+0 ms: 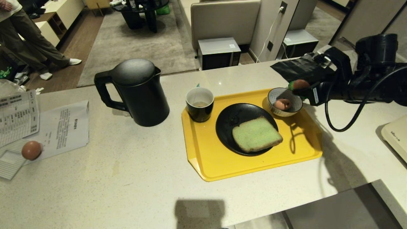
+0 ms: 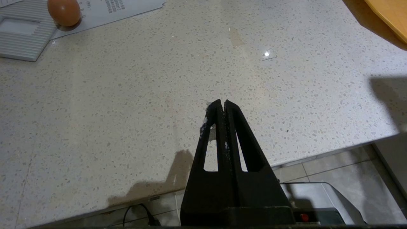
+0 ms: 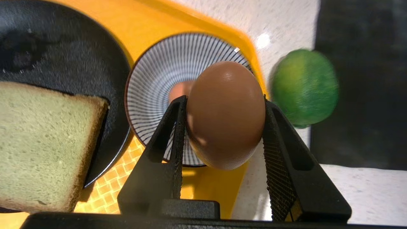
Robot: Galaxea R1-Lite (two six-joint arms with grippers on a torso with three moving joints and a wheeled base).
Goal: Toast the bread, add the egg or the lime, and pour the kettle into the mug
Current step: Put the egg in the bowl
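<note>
A brown egg (image 3: 225, 114) is held between the fingers of the right gripper (image 3: 224, 127), just above the striped bowl (image 1: 284, 101). The bowl sits at 2 o'clock on the yellow tray (image 1: 203, 162), and a second egg (image 1: 282, 103) is already seen inside it. The lime (image 3: 304, 86) lies on the tabletop (image 1: 127, 178) just outside the tray, near the bowl and partly hidden by the arm in the head view.

The bread (image 1: 257, 134) rests on the black plate (image 1: 232, 118) in the middle of the tray. The mug (image 1: 199, 103) stands at 10 o'clock on the tray. The kettle (image 1: 135, 92) stands on the tabletop at 9 o'clock from the mug, off the tray.

The step is probably best done slowly: the egg should be brought low over the middle of the bowl before the fingers are opened, so it is not dropped hard onto the other egg.

The left gripper (image 2: 222, 105) is kept over bare tabletop, its fingers closed on nothing. A third egg (image 1: 31, 150) lies on papers (image 1: 63, 127) at 9 o'clock. The print on the papers is too small to be read.
</note>
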